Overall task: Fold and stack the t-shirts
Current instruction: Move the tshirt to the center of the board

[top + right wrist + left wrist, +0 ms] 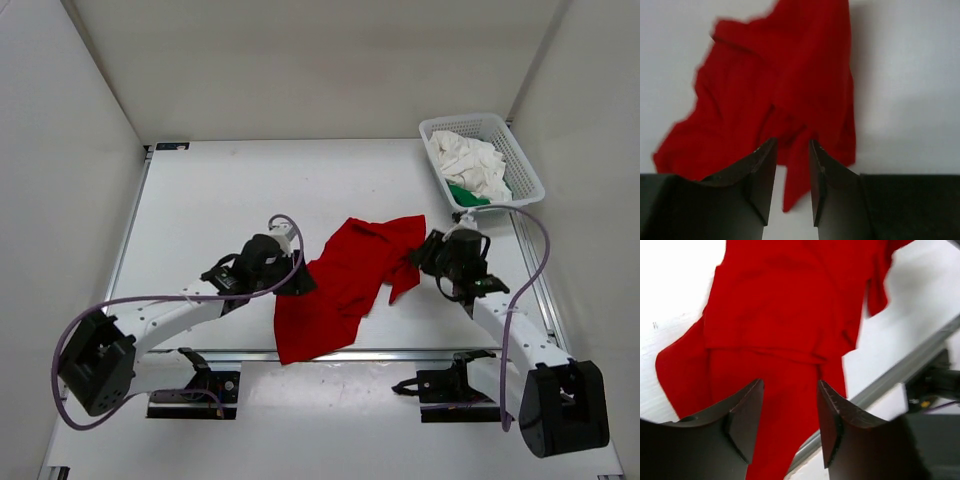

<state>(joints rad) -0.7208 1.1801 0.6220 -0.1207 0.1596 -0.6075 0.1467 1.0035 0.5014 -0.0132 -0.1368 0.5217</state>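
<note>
On the left we see the left claw (303, 283) low over the table (220, 200), its tips just at the left edge of the red t-shirt (345, 280). From its own camera, its two fingers (747, 412) stand wide apart with nothing between them. The red cloth lies spread beneath and beyond the gap, not gripped.

The red t-shirt sits crumpled in the middle of the table, between the two claws. It runs on a slant from its upper right corner, near the right claw, down to its lower left end, which reaches the metal rail (420, 352) at the near edge of the table. A loose flap hangs off its right side.

The right claw (420, 255) is just beside the shirt's upper right part. In its own view its fingers (765, 170) are parted by a narrower gap than the left pair's, and we see a strip of red cloth through that gap. The strip looks to lie below the fingers, not pinched by them.

Farther right, at the table's far right corner, stands a white basket (527, 160). It holds the white t-shirt (475, 160), bundled up, with the green t-shirt (465, 194) showing under it at the near end.
</note>
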